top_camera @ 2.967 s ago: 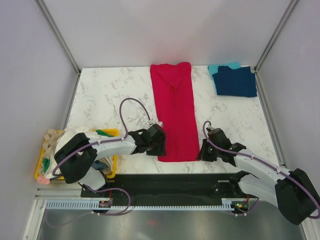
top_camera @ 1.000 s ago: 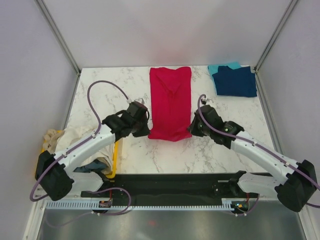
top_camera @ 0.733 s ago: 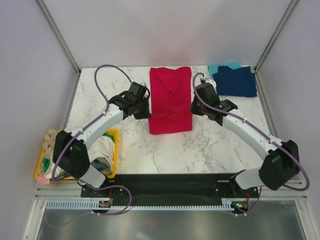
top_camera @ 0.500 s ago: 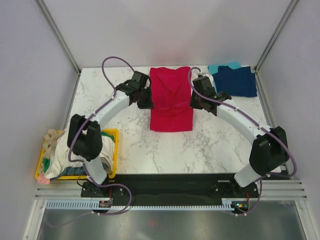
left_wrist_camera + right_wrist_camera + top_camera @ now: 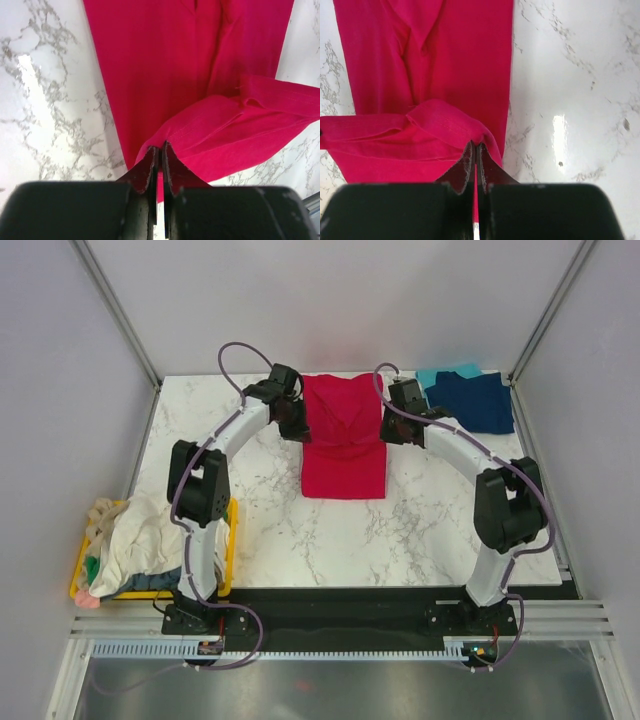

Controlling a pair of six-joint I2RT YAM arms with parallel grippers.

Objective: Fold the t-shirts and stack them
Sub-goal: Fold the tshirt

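Two arms at full reach, both arcing out over the marble table [image 5: 420,530] toward its far edge, wrists angled down, one on each side of the crimson t-shirt [image 5: 345,455].

Crimson t-shirt: lies lengthwise at the middle of the far half of the table, collar end at the far edge. The hem end is doubled back over the body, so a raised fold runs across it between the two claws.

Left gripper [image 5: 160,150]: at the shirt's left edge, fingers pressed almost together, pinching the left corner of the turned-back hem. Cloth is lifted slightly off the layer beneath.

Right gripper [image 5: 475,150]: at the shirt's right edge, level with the left one, fingers pressed together on the right corner of the same hem.

Navy t-shirt [image 5: 475,405]: folded, at the far right corner, on top of a teal t-shirt [image 5: 440,374] whose edge shows behind it. Close beside the right gripper.

Yellow bin [image 5: 232,540]: by the near left corner, heaped with cream cloth [image 5: 140,535], probably more tees; the view is too poor to sort the pile.
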